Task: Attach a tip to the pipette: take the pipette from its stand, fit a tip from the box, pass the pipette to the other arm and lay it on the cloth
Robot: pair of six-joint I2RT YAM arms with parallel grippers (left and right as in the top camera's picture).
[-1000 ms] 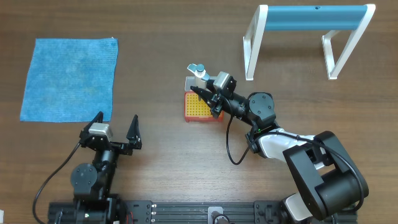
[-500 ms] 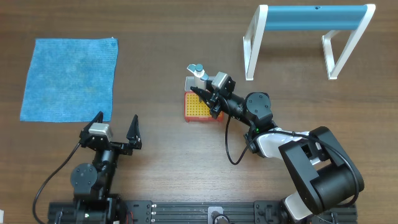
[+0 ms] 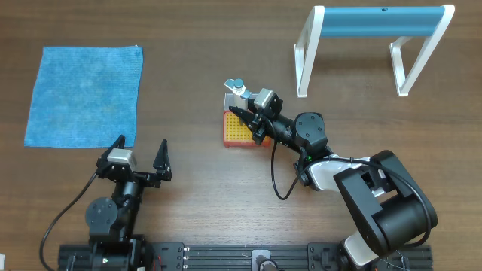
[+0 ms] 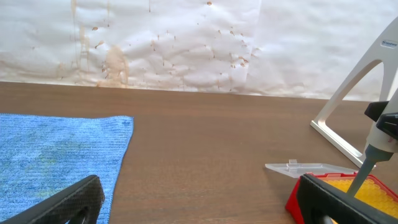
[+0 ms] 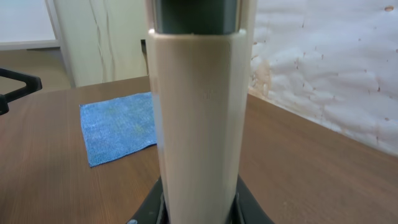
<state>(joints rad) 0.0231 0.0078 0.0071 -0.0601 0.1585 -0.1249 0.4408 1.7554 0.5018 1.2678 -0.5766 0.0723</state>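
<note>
Even, diffuse overhead light; worktop [image 3: 188,45] evenly bright from edge to edge. Faint, soft shadows hug the feet of the white stand [image 3: 304,64]. Pale wall [image 4: 186,37] behind reads bright, nearly washed.

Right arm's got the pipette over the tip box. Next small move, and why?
Probably press the pipette straight down a little. The right hand is shut on its body, and the left wrist view shows its narrow end meeting the yellow rack of the tip box. I cannot tell whether a tip has seated.
</note>
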